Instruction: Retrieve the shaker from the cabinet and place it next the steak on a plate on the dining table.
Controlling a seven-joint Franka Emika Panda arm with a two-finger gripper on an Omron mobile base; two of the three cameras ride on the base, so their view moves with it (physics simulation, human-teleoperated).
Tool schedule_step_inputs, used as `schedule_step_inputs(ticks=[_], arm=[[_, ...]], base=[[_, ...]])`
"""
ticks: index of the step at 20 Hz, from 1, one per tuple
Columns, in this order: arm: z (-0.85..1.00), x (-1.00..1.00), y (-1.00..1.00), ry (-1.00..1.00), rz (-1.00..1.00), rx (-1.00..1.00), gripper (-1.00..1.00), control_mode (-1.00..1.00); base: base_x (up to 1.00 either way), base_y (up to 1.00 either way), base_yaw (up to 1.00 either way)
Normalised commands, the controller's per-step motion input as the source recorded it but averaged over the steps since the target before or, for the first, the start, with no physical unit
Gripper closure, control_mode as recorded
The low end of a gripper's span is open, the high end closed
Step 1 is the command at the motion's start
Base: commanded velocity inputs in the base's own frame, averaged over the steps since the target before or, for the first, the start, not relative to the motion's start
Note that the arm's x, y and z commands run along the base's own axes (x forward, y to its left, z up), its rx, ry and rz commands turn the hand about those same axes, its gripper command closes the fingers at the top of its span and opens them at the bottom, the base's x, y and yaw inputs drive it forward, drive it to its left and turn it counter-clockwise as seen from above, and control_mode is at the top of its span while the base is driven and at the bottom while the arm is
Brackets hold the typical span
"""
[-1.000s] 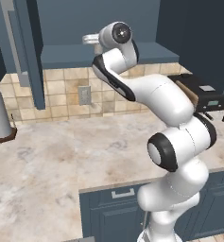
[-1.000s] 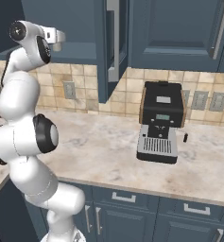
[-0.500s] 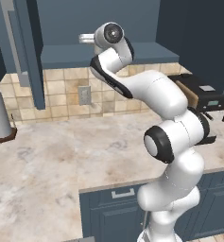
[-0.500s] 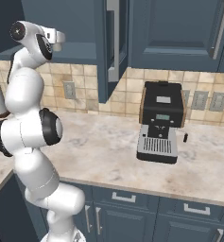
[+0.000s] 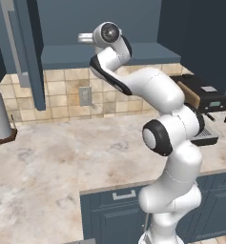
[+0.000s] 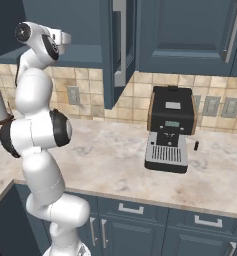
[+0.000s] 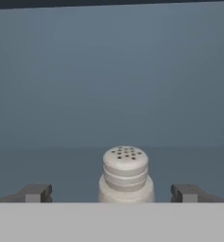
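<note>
Inside cabinet [image 7: 108, 71]: shaker [image 7: 126, 174] upright between spread fingers [image 7: 35, 193] of gripper [image 7: 113, 193], untouched on either side. Below, coffee machine [image 6: 171, 127] on surface [image 6: 110, 150].

One shaker [image 7: 125, 172], one coffee machine [image 6: 171, 127], one paper-towel roll [image 5: 0, 116], four wall outlets [image 6: 73, 95]

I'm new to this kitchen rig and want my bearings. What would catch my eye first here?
The white arm reaches up into the open wall cabinet. In the hand view, the shaker stands upright between the fingertips of the wide-open gripper. A black coffee machine sits on the counter against the tiled wall.
</note>
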Motion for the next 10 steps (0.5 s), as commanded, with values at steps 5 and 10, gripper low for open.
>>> schedule_step_inputs(ticks=[5, 10], arm=[[-0.01, 0.29, 0.0, 0.0, 0.0, 0.0, -1.0, -1.0], [-0.04, 0.2, 0.0, 0.0, 0.0, 0.0, 1.0, -1.0]], base=[[0.0, 0.0, 0.0], [0.0, 0.0, 0.0]])
